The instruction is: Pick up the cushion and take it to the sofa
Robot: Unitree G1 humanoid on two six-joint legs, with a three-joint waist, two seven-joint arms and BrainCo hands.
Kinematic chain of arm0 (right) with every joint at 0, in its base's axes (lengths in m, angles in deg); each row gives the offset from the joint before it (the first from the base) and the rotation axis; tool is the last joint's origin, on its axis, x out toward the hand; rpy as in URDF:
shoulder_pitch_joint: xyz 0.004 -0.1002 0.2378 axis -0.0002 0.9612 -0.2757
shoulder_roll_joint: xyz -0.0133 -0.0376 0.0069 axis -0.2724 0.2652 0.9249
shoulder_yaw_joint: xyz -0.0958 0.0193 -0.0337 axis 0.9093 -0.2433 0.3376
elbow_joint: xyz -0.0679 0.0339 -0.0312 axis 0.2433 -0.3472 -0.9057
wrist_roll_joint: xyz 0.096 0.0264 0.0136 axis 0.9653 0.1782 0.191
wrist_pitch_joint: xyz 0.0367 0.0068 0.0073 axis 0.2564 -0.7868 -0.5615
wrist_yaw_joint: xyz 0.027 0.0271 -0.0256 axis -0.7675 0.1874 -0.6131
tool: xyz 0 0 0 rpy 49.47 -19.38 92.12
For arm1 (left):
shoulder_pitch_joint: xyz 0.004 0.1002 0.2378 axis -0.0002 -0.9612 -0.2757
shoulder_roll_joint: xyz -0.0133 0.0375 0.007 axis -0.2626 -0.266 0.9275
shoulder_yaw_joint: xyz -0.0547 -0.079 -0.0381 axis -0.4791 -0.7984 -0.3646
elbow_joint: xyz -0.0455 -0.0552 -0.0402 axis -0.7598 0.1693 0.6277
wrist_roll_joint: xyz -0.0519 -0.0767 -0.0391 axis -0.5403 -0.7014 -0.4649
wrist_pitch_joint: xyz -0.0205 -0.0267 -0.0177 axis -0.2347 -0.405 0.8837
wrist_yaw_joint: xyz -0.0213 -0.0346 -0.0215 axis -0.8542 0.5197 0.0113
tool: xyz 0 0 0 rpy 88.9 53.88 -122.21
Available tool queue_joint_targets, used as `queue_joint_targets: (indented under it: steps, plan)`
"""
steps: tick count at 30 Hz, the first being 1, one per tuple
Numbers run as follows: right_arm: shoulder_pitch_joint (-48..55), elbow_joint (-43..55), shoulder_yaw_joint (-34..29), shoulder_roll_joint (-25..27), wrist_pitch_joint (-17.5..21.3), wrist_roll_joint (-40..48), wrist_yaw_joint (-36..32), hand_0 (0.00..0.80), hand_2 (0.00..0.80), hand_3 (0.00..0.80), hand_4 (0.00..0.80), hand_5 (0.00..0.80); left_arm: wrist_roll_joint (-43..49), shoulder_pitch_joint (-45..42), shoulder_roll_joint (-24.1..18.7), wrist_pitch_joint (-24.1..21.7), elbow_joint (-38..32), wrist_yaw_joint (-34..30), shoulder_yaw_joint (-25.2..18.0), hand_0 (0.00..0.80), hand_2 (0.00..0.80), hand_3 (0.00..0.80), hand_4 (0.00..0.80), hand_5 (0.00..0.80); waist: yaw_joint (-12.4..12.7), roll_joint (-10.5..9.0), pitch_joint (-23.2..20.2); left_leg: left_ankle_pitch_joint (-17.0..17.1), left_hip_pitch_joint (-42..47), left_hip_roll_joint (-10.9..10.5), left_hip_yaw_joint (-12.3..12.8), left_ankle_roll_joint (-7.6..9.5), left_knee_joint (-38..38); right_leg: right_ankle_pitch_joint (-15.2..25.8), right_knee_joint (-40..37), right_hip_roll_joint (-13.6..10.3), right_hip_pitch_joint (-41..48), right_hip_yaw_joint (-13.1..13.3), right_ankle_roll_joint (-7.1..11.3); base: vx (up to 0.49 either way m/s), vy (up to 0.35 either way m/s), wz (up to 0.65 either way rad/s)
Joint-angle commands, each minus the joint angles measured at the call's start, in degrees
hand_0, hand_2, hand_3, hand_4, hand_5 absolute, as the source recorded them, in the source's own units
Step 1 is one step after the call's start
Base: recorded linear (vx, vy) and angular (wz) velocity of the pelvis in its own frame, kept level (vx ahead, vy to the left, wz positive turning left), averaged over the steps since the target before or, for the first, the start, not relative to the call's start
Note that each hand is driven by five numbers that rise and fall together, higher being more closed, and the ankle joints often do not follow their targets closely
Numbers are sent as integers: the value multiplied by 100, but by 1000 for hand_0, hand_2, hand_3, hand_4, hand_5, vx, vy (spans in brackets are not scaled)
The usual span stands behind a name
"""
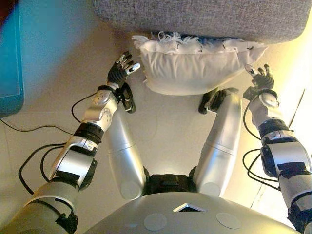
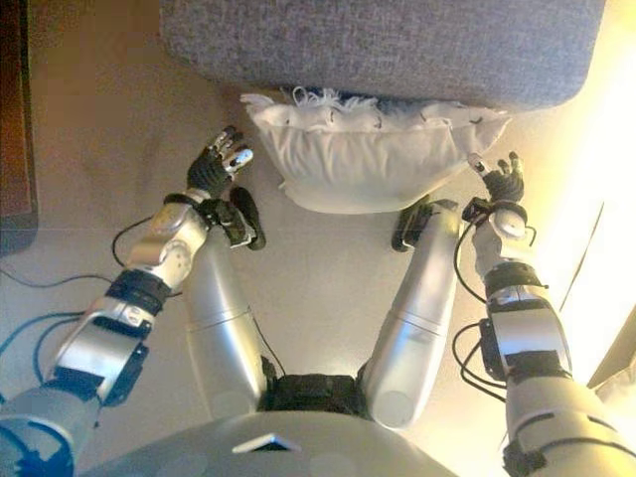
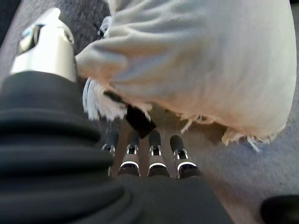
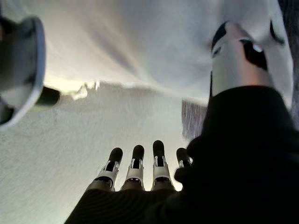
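A white cushion [image 1: 195,66] with a frayed fringe lies on the floor against the front of the grey sofa [image 1: 204,17]. My left hand [image 1: 122,68] is open just to the left of the cushion's left corner, thumb close to it. My right hand [image 1: 261,78] is open at the cushion's right corner, thumb at its edge. In the left wrist view the cushion [image 3: 201,60] fills the space past the straight fingers [image 3: 149,154]. In the right wrist view the cushion [image 4: 140,42] hangs over the straight fingers [image 4: 138,165]. Neither hand is closed on the cushion.
A teal object [image 1: 9,53] stands at the far left edge, and a dark piece of furniture [image 2: 12,119] shows there in the right eye view. Black cables [image 1: 34,129] lie on the beige floor [image 1: 63,63] at the left.
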Motion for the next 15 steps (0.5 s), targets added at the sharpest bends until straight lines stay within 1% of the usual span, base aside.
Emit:
queue_joint_targets:
  steps: [1, 5, 9, 15]
  plan:
    - [-216, 63, 88, 140, -40, 103, -383, 0, 0, 0, 0, 0, -213, 311, -109, 218, 271, -167, 262, 0, 0, 0, 0, 0, -46, 37, -105, -831, -29, 163, 217, 328, 566, -99, 46, -72, -48, 147, -76, 17, -62, 6]
    - [-606, -14, 347, 307, -270, -62, -526, 0, 0, 0, 0, 0, -341, 625, -266, 524, 525, -316, 335, 0, 0, 0, 0, 0, -59, 42, -66, -902, -274, 222, 188, 327, 845, -173, 326, -114, -299, 213, -86, 29, -57, 2]
    - [-952, -226, 560, 337, -376, -64, -511, 0, 0, 0, 0, 0, -267, 898, -327, 698, 730, -489, 491, 0, 0, 0, 0, 0, -56, 53, -29, -991, -468, 236, 134, 308, 1106, -263, 582, -124, -496, 275, -105, 18, -51, 10]
    - [-1344, -387, 800, 248, -605, -199, -464, 0, 0, 0, 0, 0, -156, 1385, -272, 1102, 1187, -278, 675, 0, 0, 0, 0, 0, -81, -1, -25, -1170, -806, 251, 28, 314, 1562, -429, 1008, -111, -824, 364, -148, 5, -41, 2]
